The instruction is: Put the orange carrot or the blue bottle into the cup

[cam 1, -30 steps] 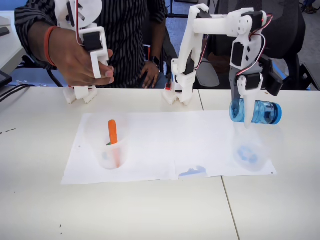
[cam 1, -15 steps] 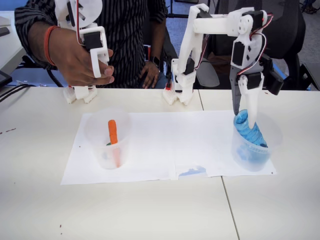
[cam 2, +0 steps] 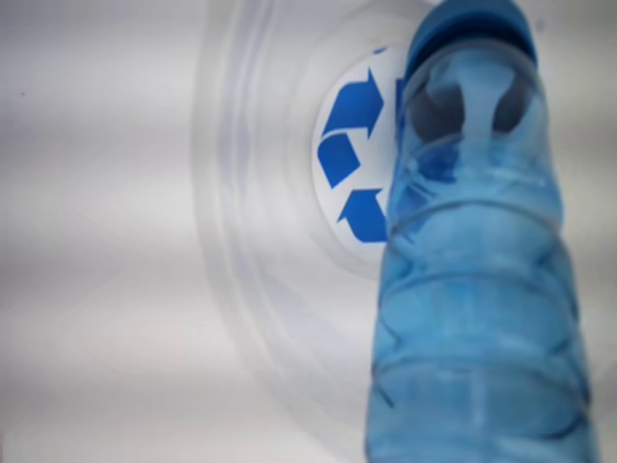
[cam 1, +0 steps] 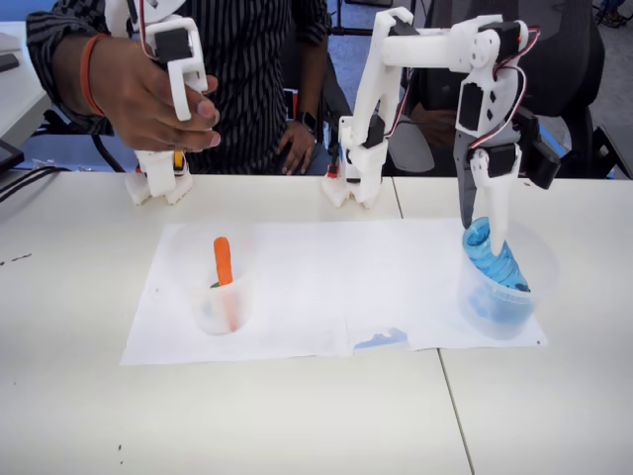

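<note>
1. End effector point(cam 1: 482, 226) first: it hangs off the white arm point(cam 1: 435, 59) at the right of the fixed view, fingers pointing straight down into the mouth of the cup point(cam 1: 499, 297). Can't really tell how far apart the fingers are, or whether they grip anything, since they overlap the blue bottle point(cam 1: 493, 265).
2. Far left of the fixed view, a person in a striped shirt point(cam 1: 247, 69) stands behind the surface point(cam 1: 297, 416).
3. Left-centre on the white paper sheet point(cam 1: 326, 287) is a second clear tumbler point(cam 1: 213, 282), with the orange carrot point(cam 1: 224, 265) standing upright in it, its green bit down low.
4. Near the sheet's front edge, about mid-picture, there's a small blue mark point(cam 1: 383, 340) on the paper.
5. At the right, the cup sits on the sheet's right end. The blue bottle is inside it, leaning, upper end against the end effector's fingers.
6. Wrist view looks straight down the bottle point(cam 2: 477, 280): ribbed see-through body, solid blue cap point(cam 2: 472, 24) pointing at the cup's base point(cam 2: 289, 193), beside the blue recycling arrows point(cam 2: 352, 154).
</note>
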Controlling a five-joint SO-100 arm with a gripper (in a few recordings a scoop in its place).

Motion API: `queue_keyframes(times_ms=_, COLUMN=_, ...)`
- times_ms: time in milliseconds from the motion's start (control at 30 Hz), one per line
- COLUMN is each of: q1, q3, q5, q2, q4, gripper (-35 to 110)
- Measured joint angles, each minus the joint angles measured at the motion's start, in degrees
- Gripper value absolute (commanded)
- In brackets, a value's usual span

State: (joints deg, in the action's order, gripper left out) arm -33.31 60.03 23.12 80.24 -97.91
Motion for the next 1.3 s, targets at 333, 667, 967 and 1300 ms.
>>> queue_keyframes(times_ms=333, q1=0.4, q3=0.0, q5=0.0, q2=7.4, q4=-0.3, gripper=38)
queue_keyframes(times_ms=667, q1=-0.4, q3=0.0, q5=0.0, q2=9.7, q4=-0.3, gripper=38)
queue_keyframes(times_ms=967, q1=0.1, q3=0.0, q5=0.0, q2=13.4, q4=-0.3, gripper=38)
queue_keyframes(times_ms=1300, q1=9.8, q3=0.3, q5=-6.1, q2=34.6, q4=-1.0, gripper=38)
